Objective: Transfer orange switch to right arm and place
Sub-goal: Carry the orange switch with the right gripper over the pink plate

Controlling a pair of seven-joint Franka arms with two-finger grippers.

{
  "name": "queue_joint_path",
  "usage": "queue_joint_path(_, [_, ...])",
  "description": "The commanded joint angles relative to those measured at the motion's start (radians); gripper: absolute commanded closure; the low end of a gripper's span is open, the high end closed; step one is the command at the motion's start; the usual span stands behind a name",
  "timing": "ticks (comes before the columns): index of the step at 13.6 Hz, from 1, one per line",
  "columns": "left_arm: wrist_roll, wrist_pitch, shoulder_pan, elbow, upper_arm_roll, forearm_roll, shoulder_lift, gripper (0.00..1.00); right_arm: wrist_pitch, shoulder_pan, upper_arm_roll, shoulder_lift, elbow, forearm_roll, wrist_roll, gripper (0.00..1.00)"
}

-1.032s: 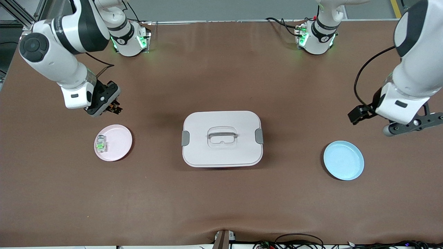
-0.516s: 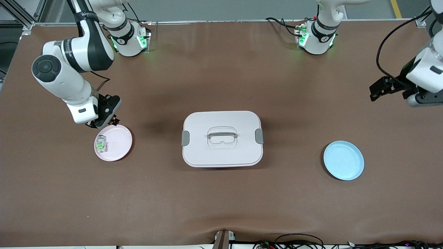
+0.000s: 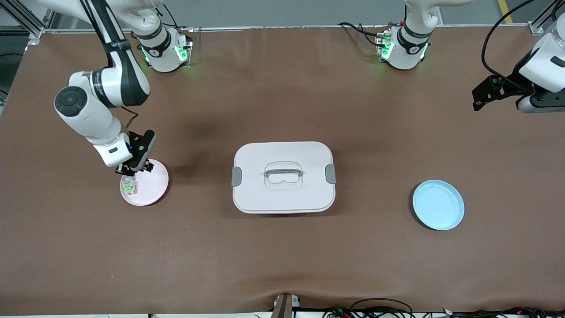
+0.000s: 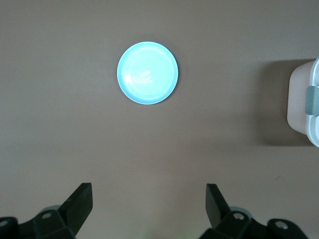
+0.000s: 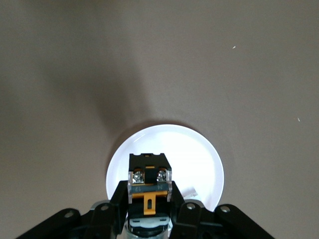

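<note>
Since a second earlier the right arm point(image 3: 99, 110) had swung down toward the pink plate point(image 3: 154, 187), and the left arm point(image 3: 545, 66) had pulled up and away toward its own end of the table. The right gripper point(image 5: 148, 209) hung over the plate's rim, fingers clamped on the orange switch point(image 5: 148, 181). The left gripper point(image 4: 149, 204) waited over bare table near the blue plate point(image 4: 148, 73), its fingers spread wide.
</note>
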Motion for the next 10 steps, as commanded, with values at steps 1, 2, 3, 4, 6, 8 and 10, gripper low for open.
queue_joint_path(1, [0.021, -0.006, -0.003, -0.022, 0.008, -0.015, -0.026, 0.0, 0.078, -0.055, 0.015, 0.045, -0.015, -0.017, -0.076, 1.0])
queue_joint_path(2, [0.021, -0.006, -0.005, -0.021, 0.008, -0.015, -0.026, 0.0, 0.087, -0.058, 0.015, 0.06, -0.013, -0.017, -0.093, 1.0])
queue_joint_path(3, [0.021, 0.0, -0.005, -0.021, 0.008, -0.016, -0.025, 0.0, 0.097, -0.058, 0.013, 0.068, -0.013, -0.02, -0.101, 1.0])
queue_joint_path(4, [0.021, 0.005, -0.005, -0.019, 0.008, -0.016, -0.021, 0.0, 0.104, -0.058, 0.013, 0.075, -0.015, -0.027, -0.111, 1.0])
queue_joint_path(6, [0.021, 0.005, -0.003, -0.019, 0.008, -0.024, -0.02, 0.0, 0.138, -0.058, 0.013, 0.1, -0.015, -0.041, -0.119, 1.0])
queue_joint_path(8, [0.021, 0.0, -0.003, -0.02, 0.008, -0.06, -0.018, 0.0, 0.167, -0.058, 0.013, 0.128, -0.022, -0.044, -0.121, 1.0])
queue_joint_path(10, [0.021, -0.006, 0.0, -0.027, 0.008, -0.061, -0.02, 0.0, 0.237, -0.058, 0.013, 0.152, -0.047, -0.049, -0.125, 1.0])
